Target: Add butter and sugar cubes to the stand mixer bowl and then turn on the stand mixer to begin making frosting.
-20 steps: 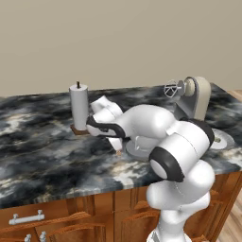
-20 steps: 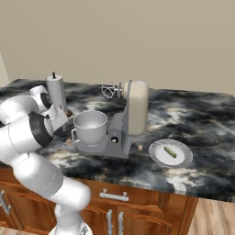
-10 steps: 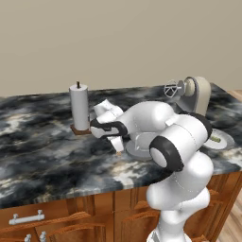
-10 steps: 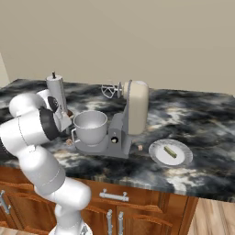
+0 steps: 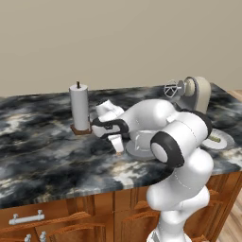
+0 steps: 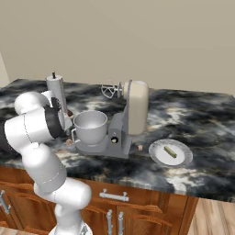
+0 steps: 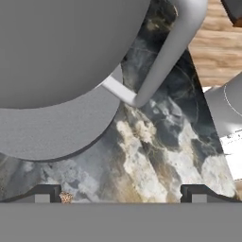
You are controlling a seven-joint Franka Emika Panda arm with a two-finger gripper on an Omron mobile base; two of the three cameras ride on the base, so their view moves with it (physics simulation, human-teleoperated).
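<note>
Right now I have the gripper (image 7: 121, 196) low over the marbled black-and-white counter (image 5: 42, 151), its two dark fingertips (image 7: 42, 194) set wide apart with nothing between them. From the hand camera, a speck of pale tan, the sugar cube (image 7: 65, 197), sits against the inner side of one fingertip; whether they touch I cannot tell. Above it curves the smooth grey-white stand mixer bowl (image 7: 61, 42) with its looped side handle (image 7: 165, 52), resting on the flat matte grey base of the stand mixer (image 7: 56, 127).

On the right base view the stand mixer (image 6: 126, 117) shows its rounded cream head, wire whisk (image 6: 109, 90) and a small dark knob low on the body, with the bowl (image 6: 90, 126) seated on the base. Beside it to the right, a round white plate (image 6: 160, 156) carries the butter (image 6: 170, 152), a short yellowish stick. A tiny tan bit lies on the counter between mixer and plate.

From the left base view, a white paper-towel roll (image 5: 79, 107) stands upright on a brown holder, just beyond the hand. I can read no lettering anywhere.
</note>
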